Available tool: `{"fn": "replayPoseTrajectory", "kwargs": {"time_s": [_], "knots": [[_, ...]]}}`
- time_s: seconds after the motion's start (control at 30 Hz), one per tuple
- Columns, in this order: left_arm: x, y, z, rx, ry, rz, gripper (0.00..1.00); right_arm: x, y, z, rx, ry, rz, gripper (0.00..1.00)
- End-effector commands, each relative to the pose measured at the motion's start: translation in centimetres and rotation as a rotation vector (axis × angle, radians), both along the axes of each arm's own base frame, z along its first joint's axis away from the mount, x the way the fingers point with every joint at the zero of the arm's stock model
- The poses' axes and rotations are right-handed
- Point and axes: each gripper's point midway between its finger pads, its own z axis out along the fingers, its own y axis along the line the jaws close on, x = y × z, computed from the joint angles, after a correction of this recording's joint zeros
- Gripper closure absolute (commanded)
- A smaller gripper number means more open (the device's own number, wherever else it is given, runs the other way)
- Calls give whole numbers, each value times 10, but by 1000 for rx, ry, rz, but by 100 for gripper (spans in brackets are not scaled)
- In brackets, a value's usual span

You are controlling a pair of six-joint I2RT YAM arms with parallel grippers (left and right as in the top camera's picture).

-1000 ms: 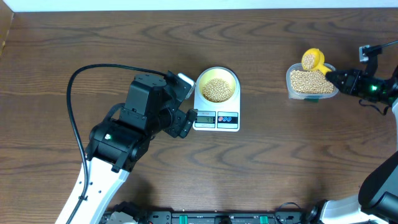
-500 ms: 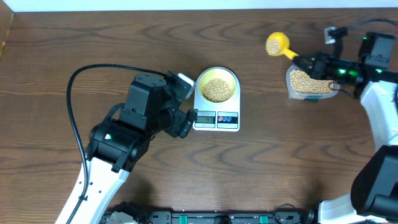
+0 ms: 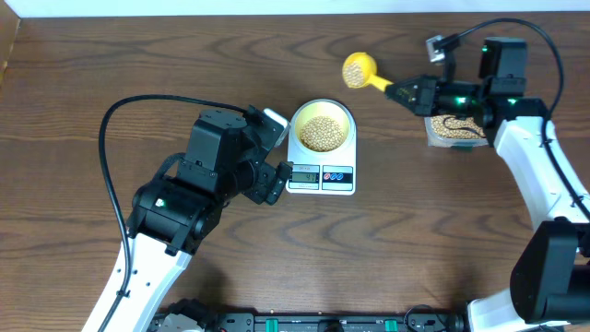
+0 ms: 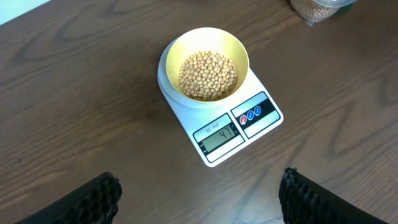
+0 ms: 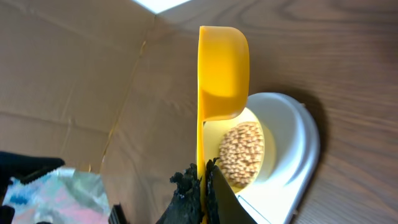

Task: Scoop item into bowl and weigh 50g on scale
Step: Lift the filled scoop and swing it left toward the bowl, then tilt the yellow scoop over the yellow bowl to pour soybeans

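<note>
Dark wood-grain surface [image 3: 92, 55] shows in every view. Nearest you, your left tool [image 3: 274, 152] hangs with its jaws spread wide, holding nothing, just left of the flat white digital kitchen scale [image 4: 242, 134]. In its wrist view, both black fingers [image 4: 93, 199] sit at the bottom corners with the scale beyond them.

On the scale's far half stands the small round pale yellow bowl [image 4: 239, 46], upright, with a mound of small round beige-tan beans [image 4: 208, 74] inside. Digits show on the scale's grey display [image 4: 219, 135].

Farther back and to the right, your right tool [image 3: 401, 91] is clamped tight on the handle of the bright yellow long-handled measuring scoop [image 3: 358, 68]. From overhead its cup lies just past the bowl's far right rim. The cup is loaded with beans.

Beneath that arm stands the clear plastic tub [image 3: 447, 138], with more beans in it.
</note>
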Motion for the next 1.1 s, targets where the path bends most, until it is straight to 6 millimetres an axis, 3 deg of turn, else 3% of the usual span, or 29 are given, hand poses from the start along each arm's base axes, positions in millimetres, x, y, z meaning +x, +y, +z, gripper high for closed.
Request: {"fn": "replayPoseTrajectory", "kwargs": {"time_s": [0.0, 0.37, 0.77, 1.07], "knots": [[0, 0, -1, 2, 4, -9, 16, -12, 26, -1, -13, -67, 106, 99], [0, 0, -1, 2, 4, -9, 17, -32, 50, -15, -143, -254, 280, 99], [0, 0, -1, 2, 4, -9, 17, -35, 50, -17, -225, -481, 393, 99], [0, 0, -1, 2, 4, -9, 17, -30, 46, -23, -292, -522, 398, 99]]}}
